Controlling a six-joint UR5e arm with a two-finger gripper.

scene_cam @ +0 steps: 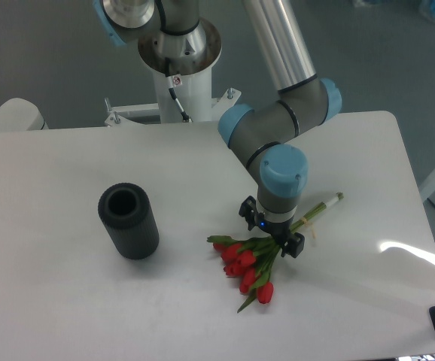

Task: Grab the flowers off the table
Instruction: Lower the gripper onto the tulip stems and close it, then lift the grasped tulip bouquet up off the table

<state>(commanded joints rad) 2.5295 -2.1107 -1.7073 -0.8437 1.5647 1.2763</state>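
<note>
The flowers [246,265] are a small bunch of red tulip buds with green leaves, lying flat on the white table [59,301] right of centre. Their long green stems [324,204] run up and to the right. My gripper [272,230] points straight down over the stems, just above the leaves, and the wrist hides most of it. Its black fingers [293,245] stick out on either side of the stems, so the jaws stand open around them. The bunch rests on the table.
A black ribbed cylinder [129,222] stands on the table to the left of the flowers, its open top facing up. The arm's white base column [178,83] rises at the table's far edge. The table's right edge [417,195] is well away from the stem ends.
</note>
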